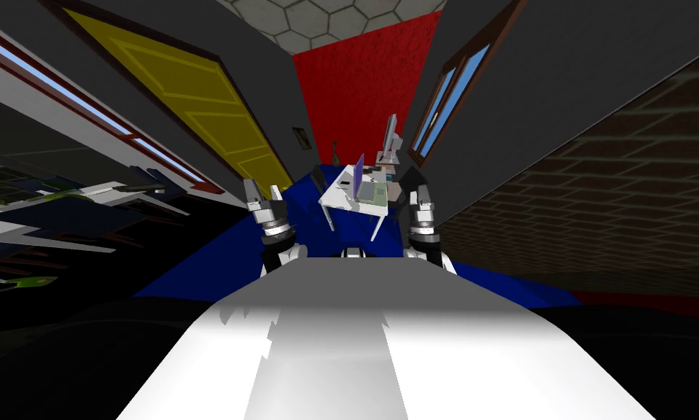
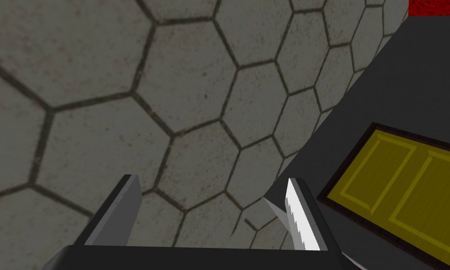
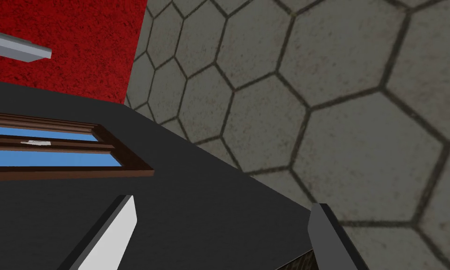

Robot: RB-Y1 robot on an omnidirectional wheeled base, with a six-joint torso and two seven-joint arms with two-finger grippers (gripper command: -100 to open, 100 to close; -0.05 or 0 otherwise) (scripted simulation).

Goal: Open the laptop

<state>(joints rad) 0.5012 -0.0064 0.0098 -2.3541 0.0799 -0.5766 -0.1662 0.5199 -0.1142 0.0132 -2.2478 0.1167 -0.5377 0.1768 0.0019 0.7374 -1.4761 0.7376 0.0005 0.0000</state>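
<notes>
- the laptop (image 1: 359, 182) sits on a small white surface (image 1: 334, 195) well ahead of me, across a stretch of blue floor (image 1: 340, 237). it is small in the head view and well out of either arm's reach.
- a purple panel (image 1: 358, 175) stands up from a flat grey-green slab (image 1: 368, 192). i read these as the lid and the keyboard half, so the laptop looks open or partly open from here. it is too small for me to judge the angle.
- the left hand (image 1: 263, 194) is raised in front of my chest on the left side. its two fingers are spread wide and nothing is between them, as its wrist view (image 2: 214, 213) confirms.
- the right hand (image 1: 421, 198) mirrors it on the right side, fingers wide apart and empty (image 3: 224, 236).
- both hands point up and away from the surface rather than toward the laptop. this looks like a carry posture: arms tucked close and level so they clear furniture while the base drives.
- the wide fingers suit what probably comes next, since they are ready to catch a lid edge without a separate opening move.
- my judgement is that the task is at the approach stage. i need to close in on the surface and check the lid from nearer.
</notes>
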